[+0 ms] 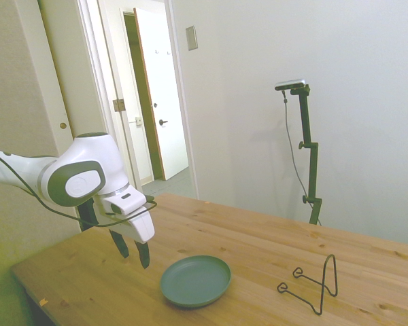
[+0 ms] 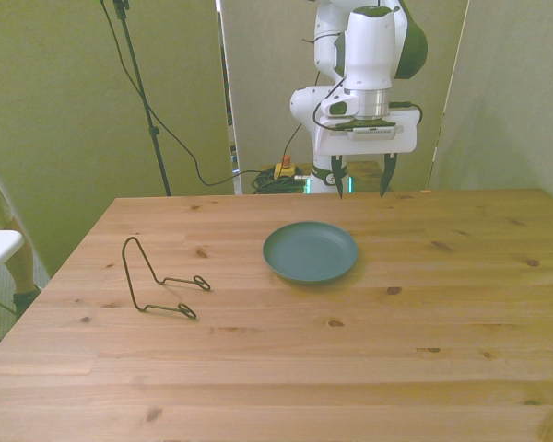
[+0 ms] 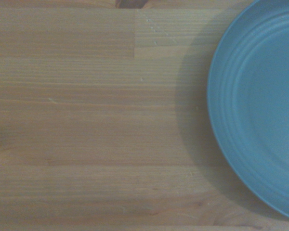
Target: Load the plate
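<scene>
The plate (image 2: 311, 251) lies flat mid-table (image 2: 442, 313), well apart from the wire stand (image 2: 157, 281) toward the front view's left. The gripper (image 2: 360, 189) hangs above the far edge, fingers spread and apparently holding nothing.

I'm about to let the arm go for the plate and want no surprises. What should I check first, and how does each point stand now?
1. Hand open: ok.
2. Hand carrying nothing: ok.
3. Plate flat on the table, nothing on it: ok.
4. Hand over the plate: not ok, it hangs beside the rim.
5. Wire stand apart from the plate: ok.
6. Stand upright: ok.
</scene>
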You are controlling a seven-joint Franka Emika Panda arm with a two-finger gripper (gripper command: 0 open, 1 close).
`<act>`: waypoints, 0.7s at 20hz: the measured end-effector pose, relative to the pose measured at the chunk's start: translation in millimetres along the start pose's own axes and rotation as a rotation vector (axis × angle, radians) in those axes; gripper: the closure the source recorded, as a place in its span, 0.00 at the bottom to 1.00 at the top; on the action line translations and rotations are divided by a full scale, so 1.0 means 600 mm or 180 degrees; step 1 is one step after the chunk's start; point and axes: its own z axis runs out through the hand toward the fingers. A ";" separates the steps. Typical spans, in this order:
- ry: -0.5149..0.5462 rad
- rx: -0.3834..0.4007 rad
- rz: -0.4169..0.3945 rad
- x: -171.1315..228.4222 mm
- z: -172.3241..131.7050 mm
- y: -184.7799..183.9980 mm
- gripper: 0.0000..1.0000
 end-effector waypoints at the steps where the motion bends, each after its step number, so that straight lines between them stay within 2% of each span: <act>1: 0.0002 0.0003 -0.0004 0.000 0.000 0.000 0.00; 6: 0.0026 0.0094 -0.0066 0.033 -0.013 0.011 0.00; 14: -0.0061 0.0127 0.0085 0.177 -0.030 0.076 0.00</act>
